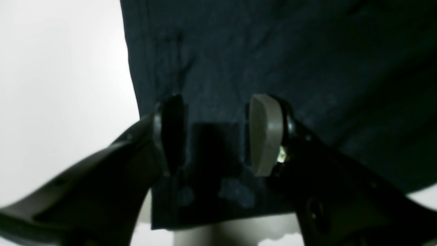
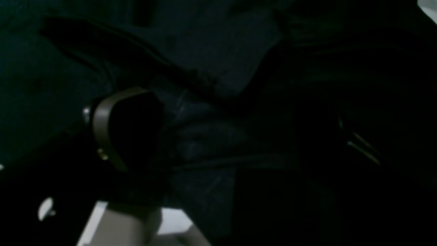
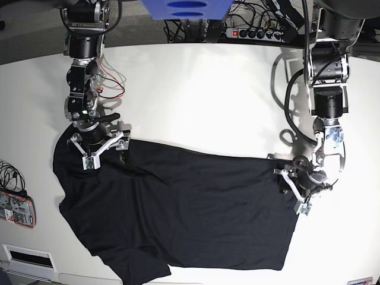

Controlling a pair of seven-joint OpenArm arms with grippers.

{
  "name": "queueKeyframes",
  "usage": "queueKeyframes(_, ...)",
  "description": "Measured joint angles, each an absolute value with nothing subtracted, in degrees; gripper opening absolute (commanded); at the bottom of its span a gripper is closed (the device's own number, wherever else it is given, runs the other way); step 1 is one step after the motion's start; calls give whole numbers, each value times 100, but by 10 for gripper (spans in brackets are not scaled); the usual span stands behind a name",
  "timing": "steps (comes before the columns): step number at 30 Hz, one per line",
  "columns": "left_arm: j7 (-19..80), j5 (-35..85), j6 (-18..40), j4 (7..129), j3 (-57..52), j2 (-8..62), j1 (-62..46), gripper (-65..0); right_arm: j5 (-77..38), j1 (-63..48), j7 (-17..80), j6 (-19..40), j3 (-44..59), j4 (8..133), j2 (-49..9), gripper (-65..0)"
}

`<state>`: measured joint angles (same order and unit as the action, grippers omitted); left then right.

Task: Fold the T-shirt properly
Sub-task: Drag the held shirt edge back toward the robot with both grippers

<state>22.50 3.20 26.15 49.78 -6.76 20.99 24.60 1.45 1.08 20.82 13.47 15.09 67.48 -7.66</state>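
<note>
Base view, left side: right gripper (image 3: 111,144) sits low over the upper left part of the T-shirt (image 3: 178,214), near the shoulder and sleeve area. Its jaws stand wide apart. Right wrist view: one grey-edged pad (image 2: 112,128) visible at left, dark rumpled cloth bunched across the gap; the opposite finger is lost in shadow. No pinch on the cloth can be made out; fabric lies between the spread jaws and is not clamped.

Centre: T-shirt lies spread on the white table (image 3: 196,101), mostly flat, with the lower left portion reaching the table's near edge. A diagonal crease runs from the right gripper toward the middle of the cloth.

Right side of base view: left gripper (image 3: 295,185) is down at the shirt's right edge. Left wrist view: two pads (image 1: 264,135) roughly half apart, a corner of black cloth (image 1: 211,164) hanging between them, white table showing to the left and below. Whether the pads actually press the cloth: cannot tell.
</note>
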Motion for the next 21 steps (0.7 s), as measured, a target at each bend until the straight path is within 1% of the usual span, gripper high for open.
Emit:
queueKeyframes(4, 2056, 408, 2611, 4611, -683, 2062, 2394, -364, 145, 110, 2086, 1345, 1509, 6748, -766, -29)
queueKeyframes(11, 1988, 423, 2569, 4644, -692, 2036, 2303, -365, 145, 108, 2082, 1347, 1509, 6748, -764, -29)
queueKeyframes(13, 2193, 429, 2569, 4650, -692, 2034, 2338, -365, 145, 108, 2082, 1347, 1509, 6748, -766, -29)
queueKeyframes(17, 2932, 432, 2585, 4641, -690, 2032, 2539, -365, 145, 108, 2082, 1347, 1509, 6748, -766, -29)
queueKeyframes(19, 3087, 427, 2591, 4637, -679, 2018, 2587, -365, 148, 108, 2082, 1347, 1507, 6748, -766, -29)
queueKeyframes(21, 3041, 434, 2587, 4506, -681, 2018, 2606, -365, 145, 108, 2082, 1345, 1503, 6748, -766, -29)
